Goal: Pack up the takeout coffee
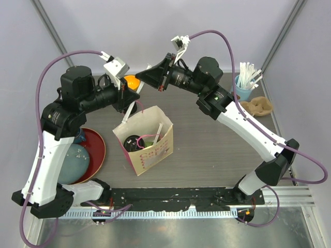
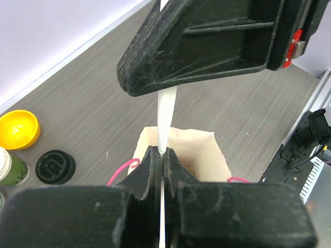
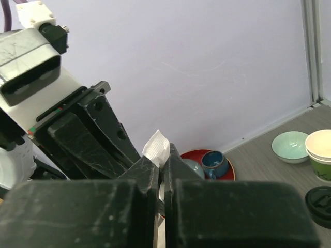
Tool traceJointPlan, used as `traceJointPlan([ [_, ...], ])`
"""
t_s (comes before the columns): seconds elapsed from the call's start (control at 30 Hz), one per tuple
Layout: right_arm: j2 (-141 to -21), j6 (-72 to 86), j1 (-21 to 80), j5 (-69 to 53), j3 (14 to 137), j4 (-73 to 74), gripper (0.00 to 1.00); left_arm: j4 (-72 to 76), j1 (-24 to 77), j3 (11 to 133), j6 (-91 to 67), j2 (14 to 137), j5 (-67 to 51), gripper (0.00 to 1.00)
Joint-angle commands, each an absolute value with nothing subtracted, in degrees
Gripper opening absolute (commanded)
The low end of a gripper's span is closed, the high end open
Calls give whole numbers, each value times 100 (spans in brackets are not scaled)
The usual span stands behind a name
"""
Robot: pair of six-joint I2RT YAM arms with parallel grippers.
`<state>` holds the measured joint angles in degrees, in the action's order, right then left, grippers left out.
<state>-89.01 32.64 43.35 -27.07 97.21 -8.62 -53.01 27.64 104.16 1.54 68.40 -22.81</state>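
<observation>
Jaws of left gripper (image 2: 163, 153) pinch a straw (image 2: 166, 113), green cup (image 2: 8, 169) well aside

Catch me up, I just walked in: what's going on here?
The left end effector and the right end effector are both shut on one white wrapped straw above the open paper bag. What looks like a lidded cup sits in the bag; a green cup and a black lid stand outside it.

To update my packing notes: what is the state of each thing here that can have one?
paper bag, upright, open
green cup, uncovered
black lid, off, lying beside the cup
left pincer, shut on straw
right pincer, shut on the same straw
</observation>
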Motion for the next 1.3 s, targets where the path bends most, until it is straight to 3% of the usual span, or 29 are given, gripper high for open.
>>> traceJointPlan([
  [0.0, -8702, 2955, 4342, -2453, 9967, -853, 1, -5256, 2777, 10406, 149, 6741, -2313, 0],
  [0.03, -8632, 2823, 4342, -2391, 9897, -679, 1, -5265, 2786, 10398, 167, 6741, -2233, 17],
  [0.1, -8387, 2367, 4333, -2111, 9809, -336, 1, -5273, 2777, 10354, 211, 6697, -1849, 64],
  [0.13, -8306, 2225, 4333, -2005, 9695, -221, 1, -5265, 2777, 10336, 254, 6680, -1715, 99],
  [0.27, -8007, 1907, 4333, -1924, 9335, 202, 1, -5291, 2777, 10301, 343, 6627, -1047, 100],
  [0.6, -7831, 1960, 4359, -2101, 7841, -63, 3, -5326, 2786, 10213, 422, 6530, -730, 100],
  [0.67, -7822, 1829, 4359, -2022, 7805, -35, 25, -5317, 2777, 10178, 448, 6513, -703, 100],
  [0.7, -7822, 1802, 4351, -2030, 7848, 191, 46, -5326, 2777, 10169, 457, 6513, -694, 100],
  [0.77, -7805, 1723, 4351, -1978, 7954, 324, 60, -5318, 2786, 10125, 483, 6513, -712, 100],
  [0.8, -7787, 1644, 4359, -1882, 8067, 464, 72, -5326, 2786, 10108, 492, 6513, -721, 100],
  [1.13, -7515, 1222, 4167, -300, 8762, 1476, 88, -5054, 2725, 9581, 641, 6530, 191, 100],
  [1.27, -7550, 1651, 3061, -614, 8711, 1924, 89, -4694, 2199, 9334, 721, 6530, 809, 100],
])
